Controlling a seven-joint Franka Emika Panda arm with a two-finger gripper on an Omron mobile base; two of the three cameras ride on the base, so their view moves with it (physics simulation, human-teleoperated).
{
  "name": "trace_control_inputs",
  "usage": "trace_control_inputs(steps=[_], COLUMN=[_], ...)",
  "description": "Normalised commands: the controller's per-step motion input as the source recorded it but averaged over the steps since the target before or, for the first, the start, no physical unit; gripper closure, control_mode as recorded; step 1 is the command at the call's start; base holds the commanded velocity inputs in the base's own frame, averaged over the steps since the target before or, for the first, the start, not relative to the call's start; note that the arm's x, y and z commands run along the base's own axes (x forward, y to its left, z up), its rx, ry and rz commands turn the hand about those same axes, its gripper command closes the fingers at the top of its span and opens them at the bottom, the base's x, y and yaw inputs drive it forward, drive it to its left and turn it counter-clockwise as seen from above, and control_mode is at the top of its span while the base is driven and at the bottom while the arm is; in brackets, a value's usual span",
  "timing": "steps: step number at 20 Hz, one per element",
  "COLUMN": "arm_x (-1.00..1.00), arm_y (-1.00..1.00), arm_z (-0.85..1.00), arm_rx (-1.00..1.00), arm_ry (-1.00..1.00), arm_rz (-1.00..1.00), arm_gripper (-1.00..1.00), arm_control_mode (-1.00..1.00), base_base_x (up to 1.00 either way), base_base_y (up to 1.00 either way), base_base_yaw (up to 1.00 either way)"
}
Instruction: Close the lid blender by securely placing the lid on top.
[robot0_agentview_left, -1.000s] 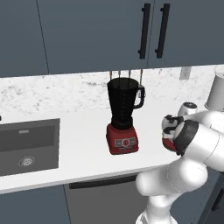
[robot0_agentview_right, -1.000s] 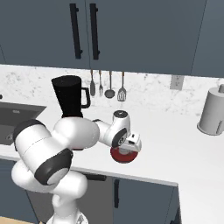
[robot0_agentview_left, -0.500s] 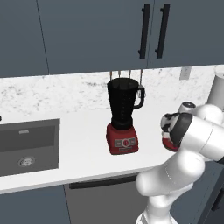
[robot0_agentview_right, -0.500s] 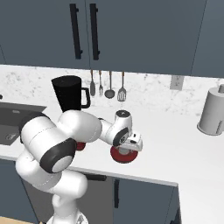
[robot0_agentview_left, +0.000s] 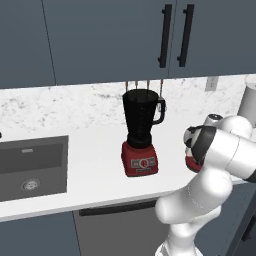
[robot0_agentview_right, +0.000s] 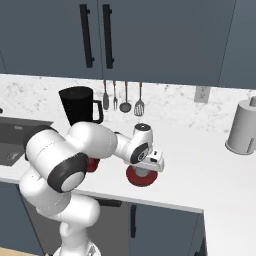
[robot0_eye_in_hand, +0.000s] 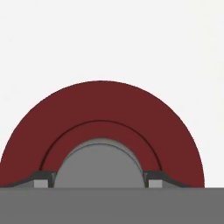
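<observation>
lid (robot0_eye_in_hand: 103, 113) red, flat on white counter (robot0_eye_in_hand: 109, 39) | finger tips (robot0_eye_in_hand: 41, 178) flank grey knob (robot0_eye_in_hand: 99, 164)

Lid (robot0_agentview_right: 141, 177) on counter (robot0_agentview_right: 210, 170), right of blender (robot0_agentview_left: 141, 131)

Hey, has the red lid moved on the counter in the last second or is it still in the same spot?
No. The lid lies flat on the counter, same spot right of the blender, with the gripper down around its grey knob.
</observation>
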Motion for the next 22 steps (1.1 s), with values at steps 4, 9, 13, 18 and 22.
trace_control_inputs(steps=[4, 9, 13, 18, 22], arm_x=[-0.06, -0.09, -0.13, -0.39, -0.4], arm_y=[0.01, 0.0, 0.01, 0.0, 0.01], arm_z=[-0.03, 0.44, 0.91, 1.0, 1.0], arm_rx=[0.0, 0.0, 0.0, 0.0, 0.0], arm_ry=[0.0, -0.03, -0.1, -0.05, 0.0], arm_rz=[0.0, 0.0, 0.0, 0.0, 0.0], arm_gripper=[1.0, 1.0, 1.0, 1.0, 1.0], arm_control_mode=[-1.0, -1.0, -1.0, -1.0, -1.0], base_base_x=[0.0, 0.0, 0.0, 0.0, 0.0], base_base_y=[0.0, 0.0, 0.0, 0.0, 0.0], base_base_yaw=[0.0, 0.0, 0.0, 0.0, 0.0])
